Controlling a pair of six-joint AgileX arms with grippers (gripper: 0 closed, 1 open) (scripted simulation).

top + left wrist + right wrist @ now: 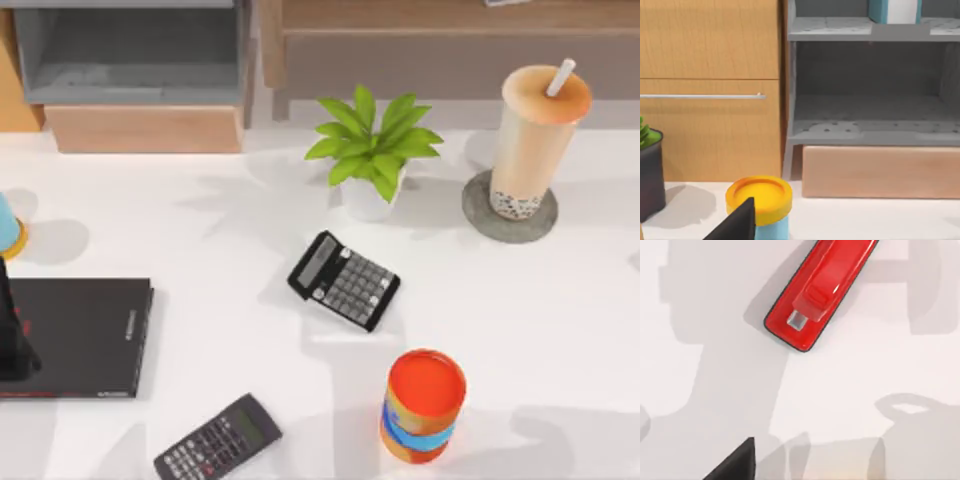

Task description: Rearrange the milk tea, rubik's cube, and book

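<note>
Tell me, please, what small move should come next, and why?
Probably bring the right hand toward the milk tea: it stands upright and untouched on its grey coaster at the table's far right, while that hand hangs near a red stapler.

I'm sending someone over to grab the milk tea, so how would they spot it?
Look at the table's far right corner, right of the potted plant. There the milk tea stands on a round grey coaster: tall, clear, dark pearls, white straw, unlike the shorter orange-lidded can nearer the front.
</note>
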